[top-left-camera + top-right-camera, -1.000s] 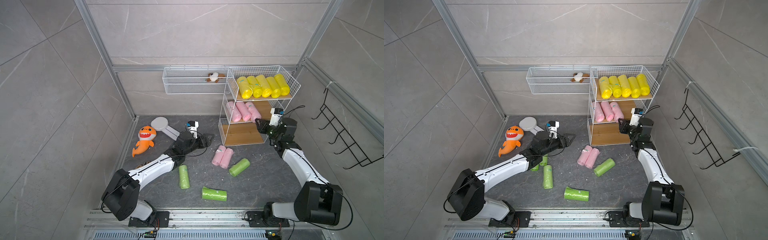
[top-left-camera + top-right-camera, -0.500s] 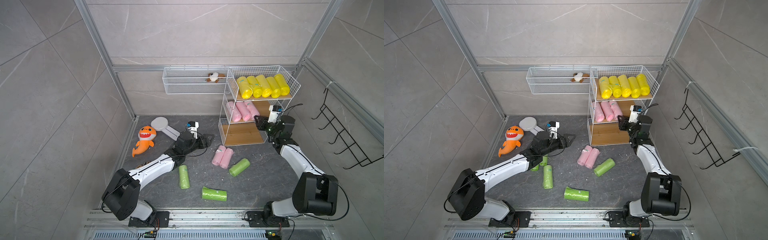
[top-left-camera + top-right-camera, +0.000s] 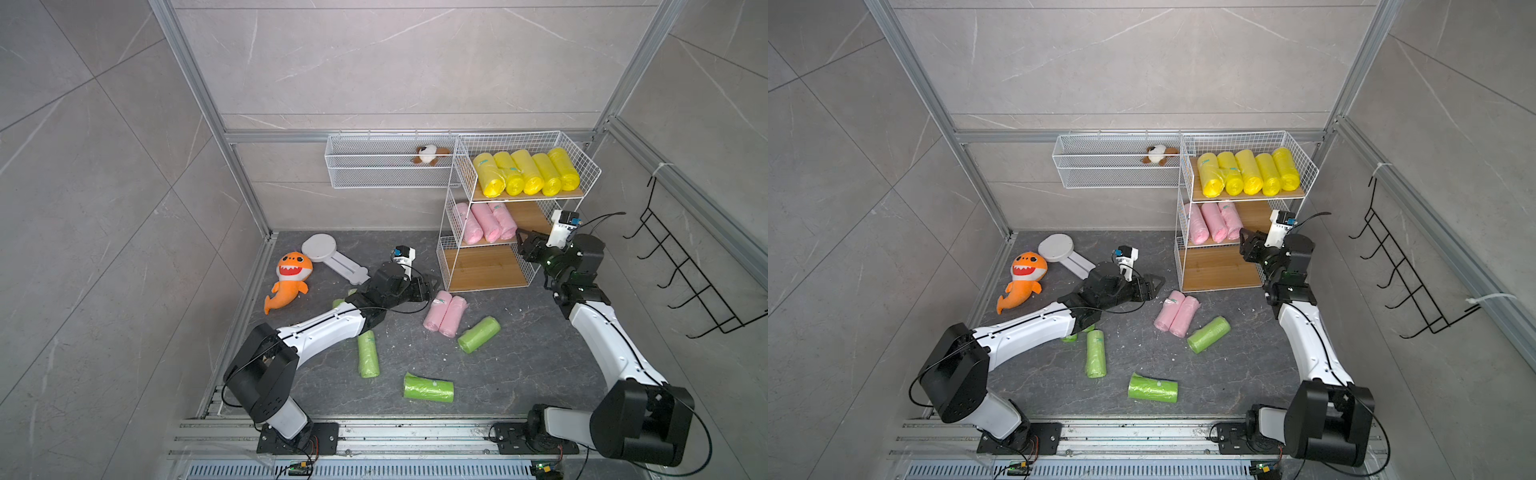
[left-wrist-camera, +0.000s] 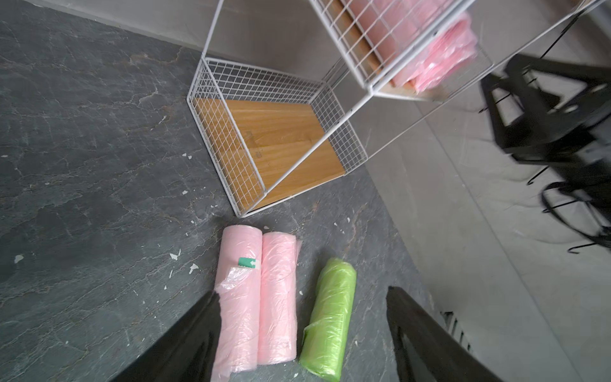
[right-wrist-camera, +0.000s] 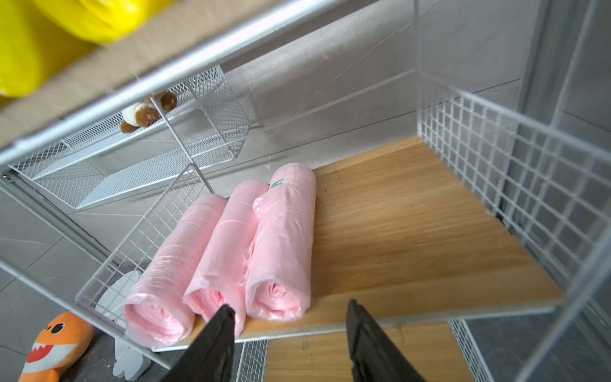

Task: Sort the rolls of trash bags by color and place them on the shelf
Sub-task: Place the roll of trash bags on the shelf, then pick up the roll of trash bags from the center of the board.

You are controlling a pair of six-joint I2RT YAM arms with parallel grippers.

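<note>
Standing parted and empty, right jaws: at the front edge of the shelf [image 3: 455, 220] middle tier, right of centre in both top views, just beside three shelved pink rolls [image 3: 484, 222]. Risk: a finger snagging loose film and dragging the nearest roll off. Left jaws: spread wide, empty, over two pink rolls [image 3: 445, 313] on the bench [image 3: 519, 365], centre frame. Risk: pinching both touching rolls together, or nudging the neighbouring green roll [image 3: 478, 334]. Yellow rolls [image 3: 525, 172]: five, top tier.

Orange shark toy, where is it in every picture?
Top view: orange shark toy, floor, far left.
Top view: orange shark toy, same place.
Left wrist: not in it.
Right wrist: orange shark toy beyond the mesh side of the shelf.
Shared landmark: white round-headed stand beside it.
</note>
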